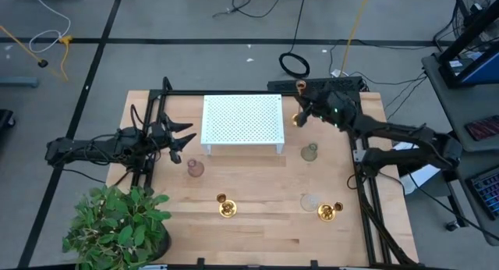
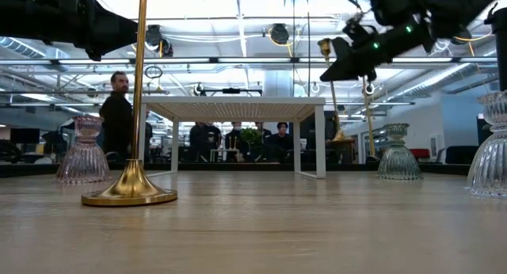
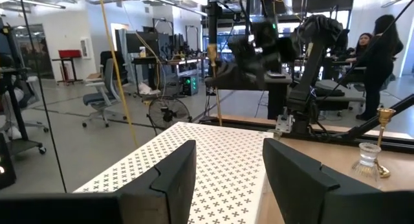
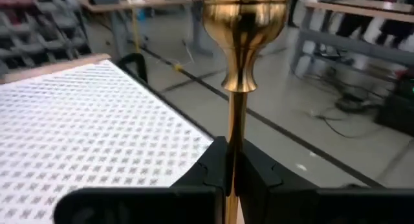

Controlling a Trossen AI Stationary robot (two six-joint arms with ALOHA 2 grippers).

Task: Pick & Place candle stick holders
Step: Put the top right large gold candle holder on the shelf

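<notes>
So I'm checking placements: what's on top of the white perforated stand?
Nothing sits on the white perforated stand. The right gripper holds a gold holder beside its edge. Underneath is empty.

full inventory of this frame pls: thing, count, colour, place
gold candle stick holders: 3, shiny gold; two standing on the table's front part, one held by its stem at the white stand's right rear corner
glass candle stick holders: 3; pink front-left of the stand, greenish front-right of it, clear beside the right gold one
white perforated stand: 1, table's rear centre
potted plant: 1, green, front-left corner
wooden table: 1, light wood
people: several, in the room behind
left end effector: open, left of the stand
right end effector: shut on the held gold stem
</notes>
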